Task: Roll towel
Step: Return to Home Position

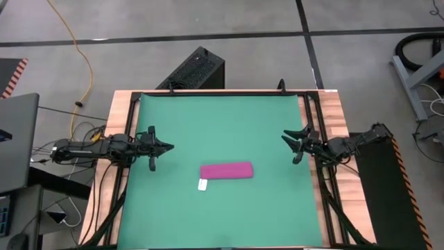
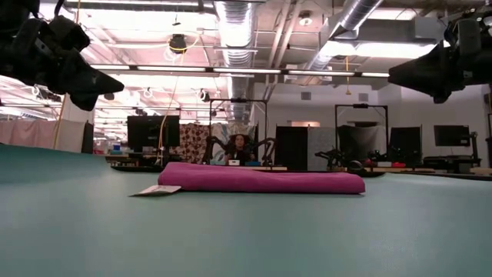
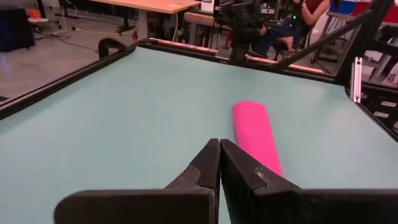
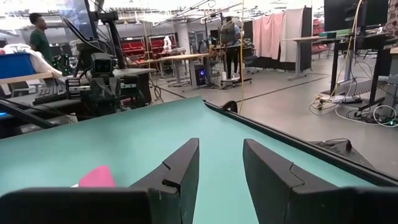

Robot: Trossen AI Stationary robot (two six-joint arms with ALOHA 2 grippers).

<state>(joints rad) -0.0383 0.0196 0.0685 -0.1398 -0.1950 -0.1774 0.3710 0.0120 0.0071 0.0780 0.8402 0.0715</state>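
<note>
Where the left arm reaches in level over the left edge of the flat green mat (image 1: 222, 118), its pincer (image 1: 165, 146) hangs above the mat without touching it. Its two dark fingers (image 3: 205, 165) are pressed together tip to tip and hold nothing. The right arm mirrors it over the mat's right edge, likewise raised off the surface. Its pincer (image 1: 288, 139) stands open, with a clear gap between its two fingers (image 4: 180, 165), and it too is empty. Both pincers point inward toward the mat's middle.

The rolled magenta-pink soft towel (image 1: 227, 170) lies on the mat, a little off the mat's centre toward the edge nearest the low camera. It is a long, low roll running crosswise from one arm's side toward the other's. It sits between the two pincers and well apart from each, somewhat closer to that camera-side edge than either pincer. A small white tag (image 1: 202, 185) lies flat on the mat at the roll's left end, on the side facing that same edge. The mat covers a wooden-edged surface (image 1: 333, 104).
</note>
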